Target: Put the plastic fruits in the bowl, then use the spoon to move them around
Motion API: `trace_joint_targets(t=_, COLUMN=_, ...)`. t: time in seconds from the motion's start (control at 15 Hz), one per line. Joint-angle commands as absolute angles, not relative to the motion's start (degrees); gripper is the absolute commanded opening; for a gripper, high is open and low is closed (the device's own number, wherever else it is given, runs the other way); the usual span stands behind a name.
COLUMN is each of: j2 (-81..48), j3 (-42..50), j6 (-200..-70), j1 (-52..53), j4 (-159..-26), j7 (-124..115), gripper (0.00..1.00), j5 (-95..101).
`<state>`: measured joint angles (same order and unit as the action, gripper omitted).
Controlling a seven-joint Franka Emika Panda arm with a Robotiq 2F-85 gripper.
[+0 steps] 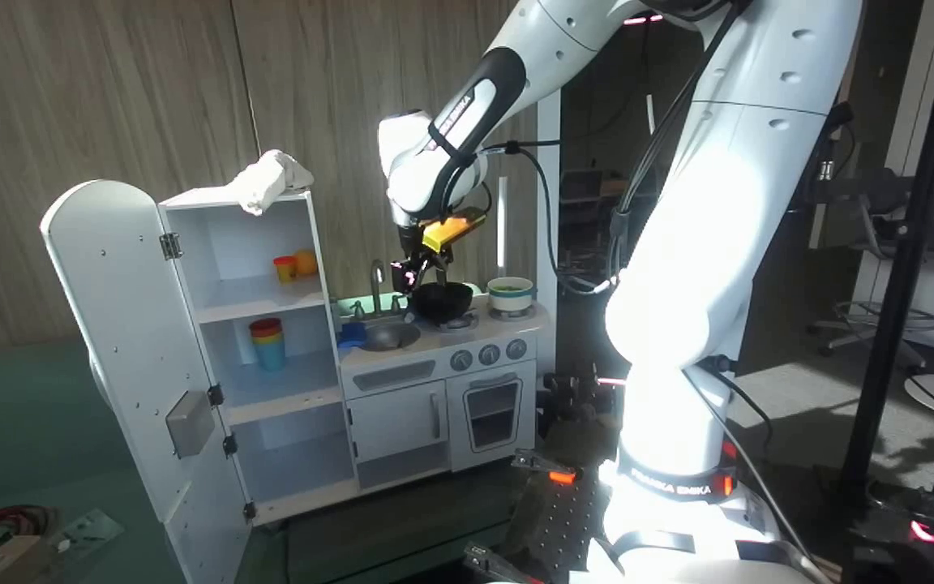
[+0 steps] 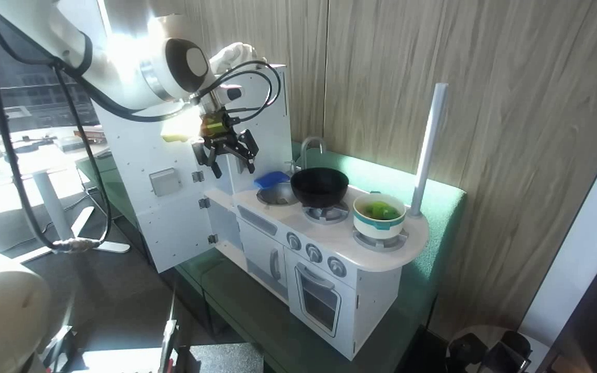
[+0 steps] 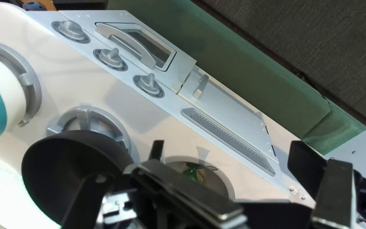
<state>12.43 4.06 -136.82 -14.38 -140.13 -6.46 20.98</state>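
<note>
Wrist view shows a round, matte-black bowl point(image 3: 57, 168).

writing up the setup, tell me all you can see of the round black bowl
The round black bowl looks smooth and matt, with curved sides, perhaps plastic or metal. It sits mouth up on the round grey burner next to the grey sink; whether level is unclear. Nothing shows in its dark inside, though part is hidden. The open black gripper hangs apart.
</note>
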Motion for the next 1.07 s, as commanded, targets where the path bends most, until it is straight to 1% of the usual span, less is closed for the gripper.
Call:
trace_joint_targets(t=0.0, j2=18.04, j3=6.93, j6=-134.28, j1=-13.31, j4=-144.12, j7=-3.11, gripper=1.00, j5=17.25)
trace_joint_targets(t=0.2, j2=22.44, j3=10.75, j6=-130.79, j1=-15.59, j4=-147.00, j7=-2.91, gripper=1.00, j5=14.79)
trace_joint_targets(t=0.47, j2=25.86, j3=17.80, j6=-130.93, j1=-21.68, j4=-147.80, j7=-2.51, gripper=1.00, j5=14.31)
trace_joint_targets(t=0.67, j2=24.24, j3=21.32, j6=-134.46, j1=-25.59, j4=-144.82, j7=-2.85, gripper=1.00, j5=14.61)
trace_joint_targets(t=1.0, j2=19.17, j3=23.27, j6=-138.49, j1=-28.30, j4=-138.59, j7=-5.42, gripper=1.00, j5=13.03)
